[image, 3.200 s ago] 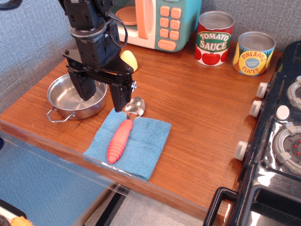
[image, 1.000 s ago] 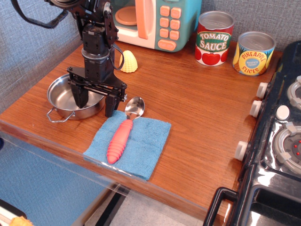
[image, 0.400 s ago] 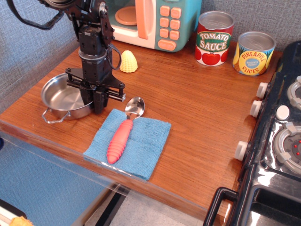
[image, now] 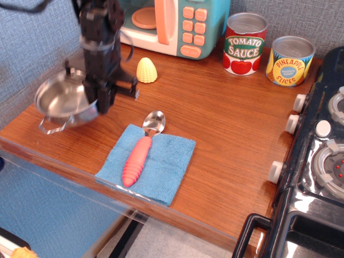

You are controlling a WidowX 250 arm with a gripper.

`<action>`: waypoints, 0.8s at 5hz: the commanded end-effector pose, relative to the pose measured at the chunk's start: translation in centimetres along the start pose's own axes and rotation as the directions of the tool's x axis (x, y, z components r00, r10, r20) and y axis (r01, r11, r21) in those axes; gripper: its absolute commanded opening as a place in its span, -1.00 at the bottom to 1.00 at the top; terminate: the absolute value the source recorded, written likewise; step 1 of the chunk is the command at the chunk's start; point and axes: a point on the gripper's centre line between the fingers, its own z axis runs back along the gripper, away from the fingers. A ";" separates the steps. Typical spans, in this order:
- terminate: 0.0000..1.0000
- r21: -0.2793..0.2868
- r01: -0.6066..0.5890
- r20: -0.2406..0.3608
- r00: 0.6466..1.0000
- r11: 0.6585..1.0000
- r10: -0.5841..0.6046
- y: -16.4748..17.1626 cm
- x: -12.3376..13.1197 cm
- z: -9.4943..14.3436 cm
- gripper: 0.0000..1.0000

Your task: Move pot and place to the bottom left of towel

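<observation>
So the pincer (image: 102,102) is clamped on the right-hand rim of the pot (image: 62,99), and the pot looks lifted off the surface (image: 226,134), tipped a bit and blurry, sitting at the left edge of the frame around mid-height. One wire handle pokes out toward the lower left.

The thing that matters here is where the towel (image: 161,166) is relative to the held pot: it lies down and to the right in the frame, near the front edge of the surface, well clear of the pot. Its long axis runs on a diagonal, roughly from upper right to lower left, and the pink-handled spoon (image: 141,153) lies on it along that same line with its bowl hanging off the upper edge.

The target spot is off the towel's lower-left corner, which is pretty much straight down the frame from where the pot hangs. That patch of surface is narrow, squeezed between the towel and the front lip, so the drop probably needs to be careful or the pot ends up half off the edge.

The corn piece (image: 146,70) and the cans (image: 245,44) at the top are out of the way.
</observation>
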 end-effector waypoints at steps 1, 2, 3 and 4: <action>-1.00 -0.054 0.139 0.173 0.977 0.989 -0.128 -6.4 2.8 7.0 -1.00; -1.00 -0.079 0.266 0.204 0.948 0.961 -0.246 -12.0 4.2 7.6 -1.00; -1.00 -0.106 0.350 0.172 0.928 0.931 -0.330 -17.5 5.1 6.5 -1.00; -1.00 -0.087 0.388 0.129 0.918 0.917 -0.376 -20.0 5.4 4.2 -1.00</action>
